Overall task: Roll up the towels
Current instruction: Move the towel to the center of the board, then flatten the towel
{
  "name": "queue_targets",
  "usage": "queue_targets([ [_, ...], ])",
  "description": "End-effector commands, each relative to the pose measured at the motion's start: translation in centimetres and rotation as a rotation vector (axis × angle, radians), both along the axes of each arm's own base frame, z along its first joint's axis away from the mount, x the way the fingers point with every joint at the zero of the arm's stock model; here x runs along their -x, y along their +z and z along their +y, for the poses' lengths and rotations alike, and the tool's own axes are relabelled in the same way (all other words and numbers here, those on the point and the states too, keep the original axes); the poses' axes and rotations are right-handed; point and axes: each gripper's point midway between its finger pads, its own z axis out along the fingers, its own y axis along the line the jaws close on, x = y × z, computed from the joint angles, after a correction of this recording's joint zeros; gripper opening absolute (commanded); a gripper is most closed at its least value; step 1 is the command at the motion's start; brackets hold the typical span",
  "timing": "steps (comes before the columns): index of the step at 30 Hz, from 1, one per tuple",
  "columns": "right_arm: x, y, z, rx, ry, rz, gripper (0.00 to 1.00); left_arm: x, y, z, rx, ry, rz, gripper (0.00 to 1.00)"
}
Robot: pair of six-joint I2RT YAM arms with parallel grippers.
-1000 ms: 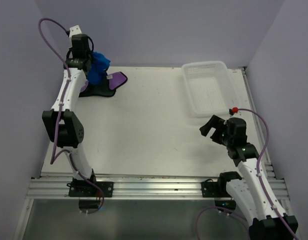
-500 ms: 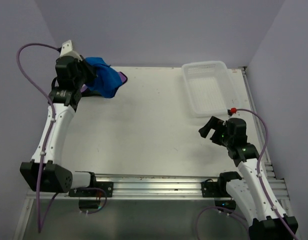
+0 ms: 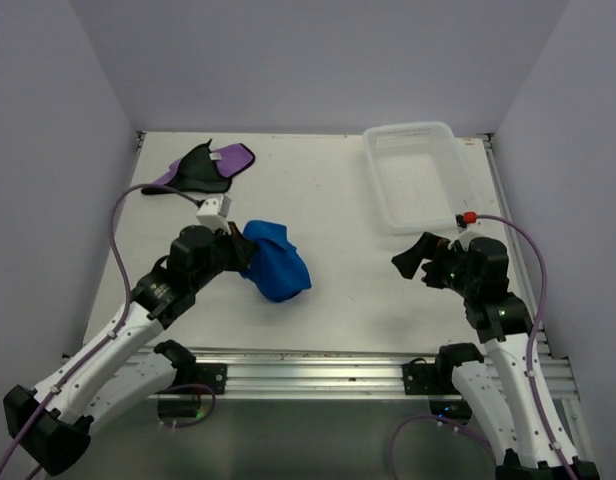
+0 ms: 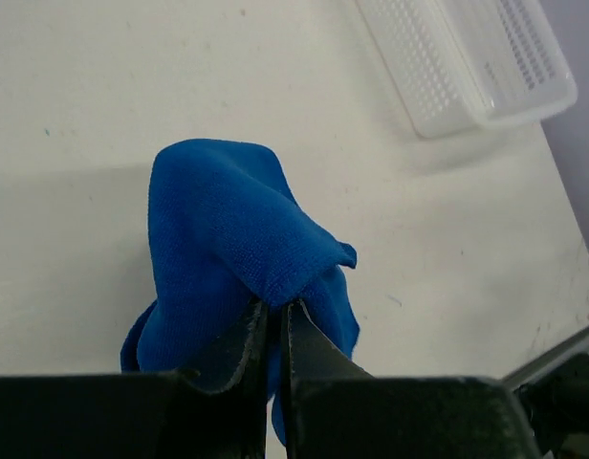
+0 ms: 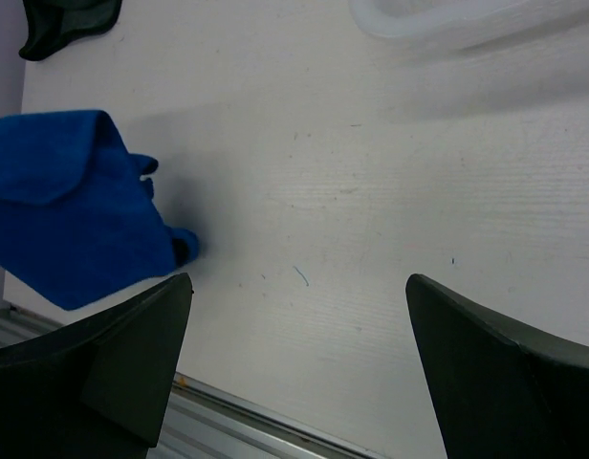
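A white plastic mesh basket [image 3: 408, 130] sits at the far right corner of the white table surface [image 3: 328, 220], its long side running along the right edge. Its perforated floor is in full view from above.

The plain bright blue towel [image 3: 276, 262] hangs bunched over the surface, left of the middle and closer to the near edge than to the far one. The left gripper [image 4: 273, 311] has its fingers pinched tight on a fold at the top of this cloth, and the rest drapes down and away from them. Whether the lowest folds touch the surface cannot be told. The purple towel with a black side [image 3: 203, 168] lies crumpled at the far left corner, black side mostly up, with its small white tag [image 3: 216, 155] on top. It is well apart from the blue one.

The right gripper [image 3: 416, 258] hovers near the right edge, just on the near side of the basket, its fingers spread wide with nothing between them.

A silver metal rail [image 3: 308, 372] runs along the near edge. Pale lilac walls [image 3: 318, 60] close in the surface on the left, far and right sides.
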Motion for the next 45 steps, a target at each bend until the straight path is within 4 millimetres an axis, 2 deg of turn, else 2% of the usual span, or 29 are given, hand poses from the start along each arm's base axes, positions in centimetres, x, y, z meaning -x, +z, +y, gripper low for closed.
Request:
queue_targets([
  [1, 0.9, 0.9, 0.5, -0.002, 0.050, 0.001, 0.99, 2.5, -2.9, -2.7, 0.071, -0.062, 0.057, 0.00],
  [3, 0.9, 0.8, 0.9, -0.020, 0.060, 0.008, 0.99, 3.3, -5.1, -3.6, 0.055, -0.064, 0.094, 0.00],
  [5, 0.8, 0.5, 1.0, -0.029, 0.060, 0.006, 0.99, 4.6, -5.6, -5.9, 0.037, -0.113, 0.066, 0.00],
  [6, 0.7, 0.0, 0.8, -0.025, 0.047, 0.021, 0.99, 4.8, -6.6, -6.8, -0.007, -0.121, 0.077, 0.00],
  [7, 0.6, -0.4, 0.7, -0.012, 0.040, 0.026, 0.99, 6.7, -7.0, -8.9, -0.045, -0.191, 0.070, 0.00],
  [8, 0.4, -1.0, 0.3, 0.009, 0.026, 0.044, 0.99, 6.6, -6.2, -9.6, -0.097, -0.178, 0.037, 0.00],
  [9, 0.4, -1.3, 0.0, 0.033, 0.025, 0.050, 0.99, 6.9, -8.0, -10.6, -0.181, -0.187, 0.062, 0.00],
  [10, 0.4, -1.6, -0.1, 0.044, 0.025, 0.064, 0.99, 8.2, -8.3, -12.0, -0.221, -0.228, 0.056, 0.00],
  [11, 0.5, -1.8, 0.0, 0.052, 0.038, 0.070, 0.99, 8.0, -7.4, -12.9, -0.246, -0.222, 0.023, 0.00],
  [12, 0.4, -1.9, 0.0, 0.052, 0.042, 0.078, 0.99, 8.2, -8.6, -13.8, -0.298, -0.235, 0.027, 0.00],
  [13, 0.4, -1.9, 0.1, 0.051, 0.047, 0.076, 0.99, 9.0, -8.1, -15.1, -0.301, -0.256, 0.000, 0.00],
  [15, 0.5, -1.9, 0.3, 0.046, 0.059, 0.076, 0.98, 9.6, -8.9, -15.9, -0.310, -0.271, 0.007, 0.00],
  [18, 0.7, -2.2, 0.6, 0.043, 0.073, 0.081, 0.94, 10.1, -8.4, -16.5, -0.240, -0.297, 0.003, 0.46],
  [19, 0.7, -2.3, 0.7, 0.037, 0.077, 0.078, 0.93, 10.3, -8.6, -16.5, -0.225, -0.306, 0.006, 0.64],
  [21, 0.8, -2.8, 1.0, 0.027, 0.086, 0.087, 0.93, 10.6, -7.9, -16.1, -0.201, -0.310, 0.006, 0.79],
  [22, 0.9, -3.1, 1.0, 0.027, 0.089, 0.093, 0.93, 10.7, -7.7, -15.8, -0.201, -0.308, 0.010, 0.81],
  [25, 1.0, -3.6, 1.0, 0.044, 0.084, 0.106, 0.89, 10.9, -5.4, -15.1, -0.137, -0.303, -0.008, 0.83],
  [26, 1.1, -3.6, 1.0, 0.049, 0.084, 0.101, 0.86, 11.1, -4.0, -14.3, -0.084, -0.295, -0.030, 0.83],
  [27, 1.2, -3.6, 1.4, 0.051, 0.098, 0.096, 0.85, 11.2, -3.3, -13.8, -0.054, -0.290, -0.040, 0.83],
  [28, 1.1, -3.3, 1.5, 0.054, 0.095, 0.078, 0.84, 11.2, -3.7, -12.9, -0.046, -0.275, -0.045, 0.83],
  [29, 1.2, -3.3, 1.9, 0.042, 0.096, 0.071, 0.83, 11.2, -2.3, -12.1, 0.009, -0.263, -0.065, 0.83],
  [31, 1.5, -3.2, 3.3, 0.039, 0.139, 0.056, 0.82, 11.0, -2.9, -10.9, 0.005, -0.226, -0.061, 0.85],
  [35, 1.9, -4.1, 5.1, 0.055, 0.184, 0.079, 0.75, 10.6, -6.1, -8.9, -0.105, -0.156, 0.010, 0.82],
  [39, 2.3, -4.1, 6.4, 0.036, 0.225, 0.062, 0.66, 10.0, -8.1, -6.4, -0.169, -0.041, 0.049, 0.70],
  [40, 2.3, -4.0, 6.6, 0.034, 0.225, 0.057, 0.65, 10.0, -9.1, -5.5, -0.203, -0.018, 0.078, 0.65],
  [41, 2.4, -4.1, 6.7, 0.027, 0.224, 0.058, 0.63, 9.8, -9.9, -5.2, -0.218, -0.011, 0.105, 0.64],
  [42, 2.5, -3.9, 7.0, 0.027, 0.230, 0.047, 0.63, 8.4, -10.4, -4.0, -0.221, 0.038, 0.135, 0.61],
  [45, 2.7, -4.2, 7.0, 0.050, 0.230, 0.052, 0.63, 6.9, -11.2, -3.1, -0.222, 0.065, 0.173, 0.57],
])
